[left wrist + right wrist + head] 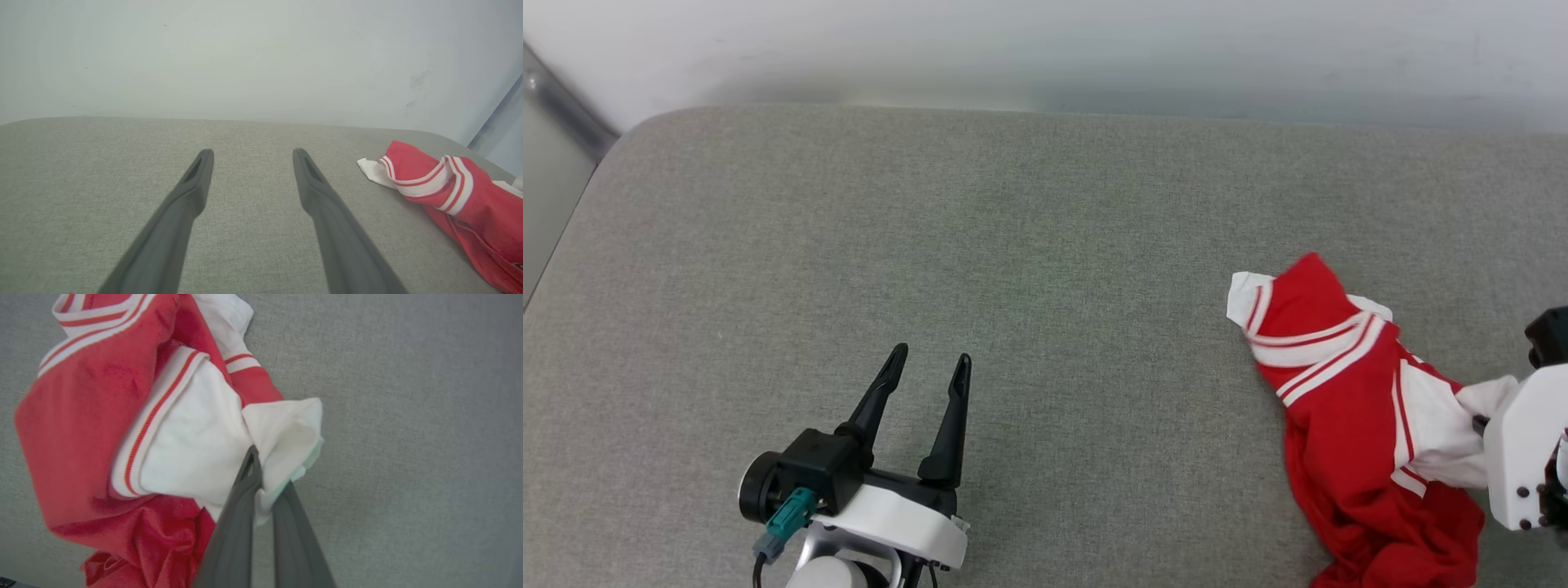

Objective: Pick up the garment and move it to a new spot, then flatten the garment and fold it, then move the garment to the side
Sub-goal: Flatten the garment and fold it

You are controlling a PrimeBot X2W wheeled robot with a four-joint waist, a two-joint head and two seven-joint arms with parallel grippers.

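The garment (1347,392) is a red jersey with white panels and red-white striped trim, lying crumpled at the right of the grey cushion; it also lies at the right edge of the left wrist view (457,196). My right gripper (265,477) is shut on a white fold of the garment (192,445), the cloth pinched between its two dark fingers. In the head view the right wrist's white housing (1523,457) sits against the garment's right side. My left gripper (927,363) stands open at the lower left over bare cushion, well left of the garment, nothing between its fingers (314,179).
The grey fabric cushion (980,245) spans the view, its rounded far edge meeting a pale wall (1045,49). A gap with a dark rail (564,106) runs beside the cushion's left edge.
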